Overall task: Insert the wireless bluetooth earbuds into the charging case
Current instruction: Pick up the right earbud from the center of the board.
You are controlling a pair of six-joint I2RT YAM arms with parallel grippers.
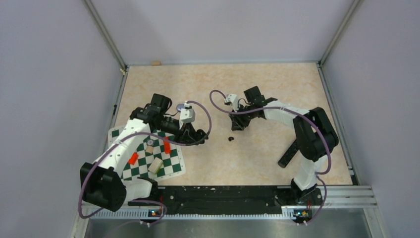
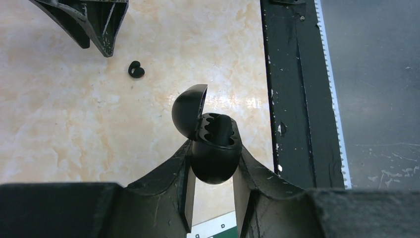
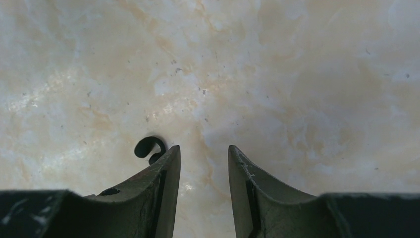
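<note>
Left wrist view: the left gripper (image 2: 213, 146) clamps the dark oval plastic charging case (image 2: 215, 166), lid (image 2: 188, 106) open. The pick-up step is in hand: the right gripper (image 3: 203, 148), jaws partly apart and empty, stands beside a small dark earbud (image 3: 148, 147) on the marbled table (image 3: 297, 74); next it must centre over it

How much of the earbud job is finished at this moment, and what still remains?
Done: the left gripper holds the charging case with its lid open. In hand: the right gripper hangs open above the table, one dark earbud lying just outside its finger, not grasped. Left: pick it up and seat it; a second earbud already sits in the case.
</note>
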